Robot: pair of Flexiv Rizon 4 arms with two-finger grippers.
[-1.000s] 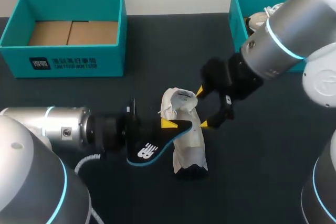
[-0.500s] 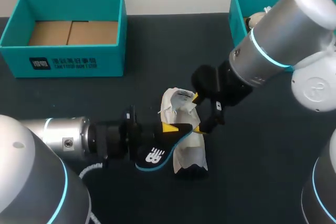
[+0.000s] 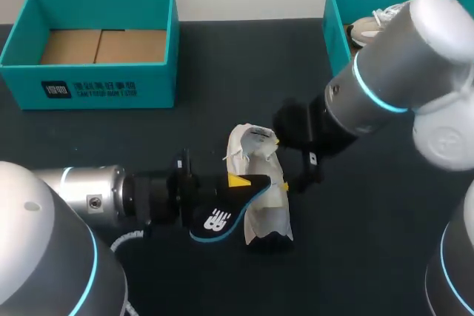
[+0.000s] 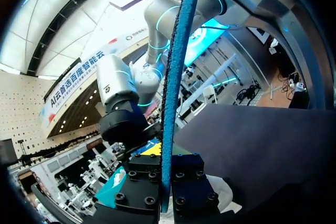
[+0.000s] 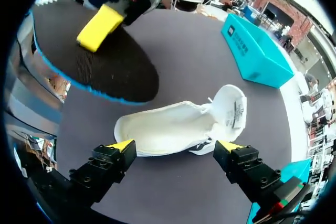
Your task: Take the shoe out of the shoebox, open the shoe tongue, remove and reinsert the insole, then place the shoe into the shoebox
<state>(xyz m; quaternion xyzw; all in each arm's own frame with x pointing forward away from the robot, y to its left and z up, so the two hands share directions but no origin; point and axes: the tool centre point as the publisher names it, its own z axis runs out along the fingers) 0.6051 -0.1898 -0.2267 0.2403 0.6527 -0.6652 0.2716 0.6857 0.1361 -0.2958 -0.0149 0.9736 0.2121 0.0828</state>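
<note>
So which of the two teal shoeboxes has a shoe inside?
The far-right shoebox: a pale shoe lies inside. The far-left shoebox shows only its bare cardboard floor.

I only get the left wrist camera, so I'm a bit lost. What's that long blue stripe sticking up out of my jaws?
Observer: It's the insole, seen edge-on. From above it's a flat black sole with a blue rim, and your left jaws are shut on it.
Operator: Okay! So where's the shoe?
Observer: The white shoe lies on the table beside the insole. The right jaws hang open over it, one yellow tip near each end.
</note>
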